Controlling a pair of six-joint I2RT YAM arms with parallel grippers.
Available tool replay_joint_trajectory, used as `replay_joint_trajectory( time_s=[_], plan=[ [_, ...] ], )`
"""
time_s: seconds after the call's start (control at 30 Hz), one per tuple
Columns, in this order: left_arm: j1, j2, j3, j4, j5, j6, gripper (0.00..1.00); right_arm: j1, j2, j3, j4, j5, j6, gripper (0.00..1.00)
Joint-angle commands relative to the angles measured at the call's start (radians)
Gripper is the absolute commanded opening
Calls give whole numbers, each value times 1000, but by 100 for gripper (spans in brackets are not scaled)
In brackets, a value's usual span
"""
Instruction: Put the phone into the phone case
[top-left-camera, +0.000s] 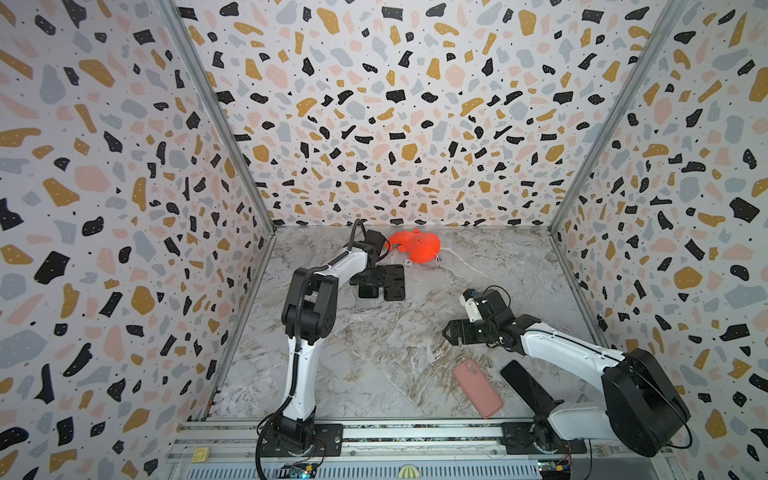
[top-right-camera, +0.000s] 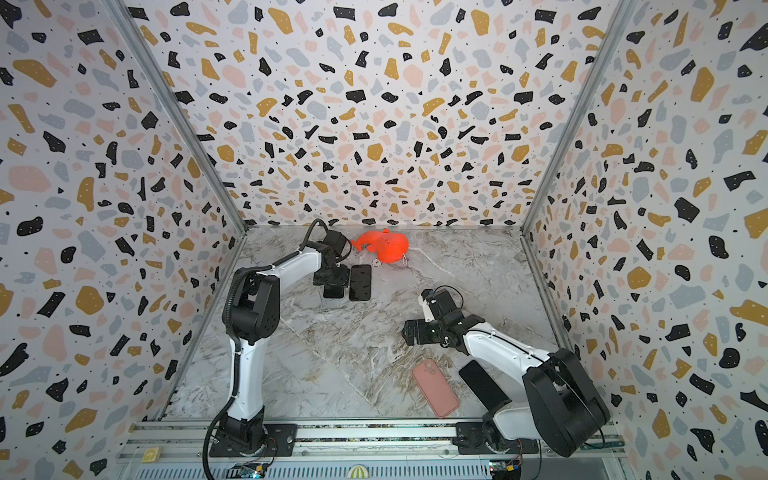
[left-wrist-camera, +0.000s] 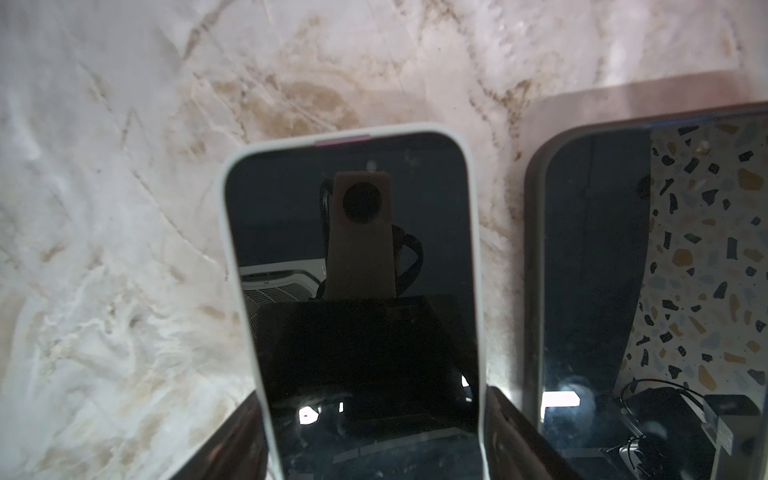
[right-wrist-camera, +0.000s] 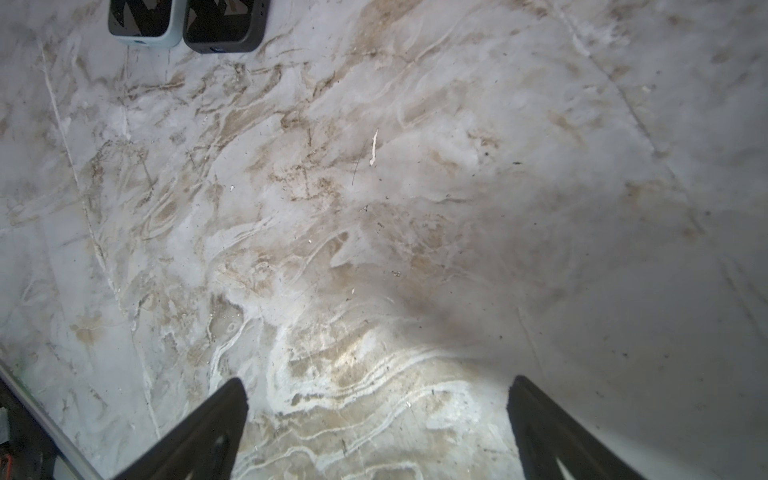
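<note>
Left gripper (left-wrist-camera: 372, 395) is opening astride the phone (left-wrist-camera: 353, 249), one finger against each long edge. The phone lies screen-up inside its pale case (left-wrist-camera: 395, 129) on the table (left-wrist-camera: 124, 208), toward 11 o'clock in both top views. A dark phone (left-wrist-camera: 594, 270) lies just beside it at 3 o'clock, with an orange toy (top-left-camera: 415, 245) at 1. Right gripper (right-wrist-camera: 378, 382) hangs spread wide above the table. At 5 o'clock lie a pink case (top-left-camera: 477, 387) and a black phone (top-left-camera: 524, 384).
</note>
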Motion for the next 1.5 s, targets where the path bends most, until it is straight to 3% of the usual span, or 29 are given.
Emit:
replay_joint_trajectory(
  time_s=[0.0, 0.2, 0.5, 0.67, 0.87, 1.07, 1.2, 1.47],
  plan=[
    [6, 3, -1, -31, -19, 10, 75, -2, 1, 24, 7, -10, 0, 99],
    [6, 3, -7, -30, -23, 8, 81, 4, 11, 29, 6, -12, 2, 99],
    [6, -18, 3, -38, -32, 0, 82, 4, 11, 47, -24, 4, -1, 99],
    [6, -108, -36, -25, -20, -29, 82, 2, -4, 81, -105, 71, -9, 99],
    [-14, -292, -198, 54, 62, -71, 82, -7, -67, 69, -200, 146, 0, 100],
    [-120, -450, -398, 129, 113, -113, 82, -20, -136, 14, -264, 128, 58, 90],
    [-239, -539, -524, 195, 145, -157, 82, -5, -193, -57, -293, 106, 108, 82],
    [-421, -637, -703, 342, 216, -238, 82, 170, -232, -122, -315, 151, 288, 72]
  ],
)
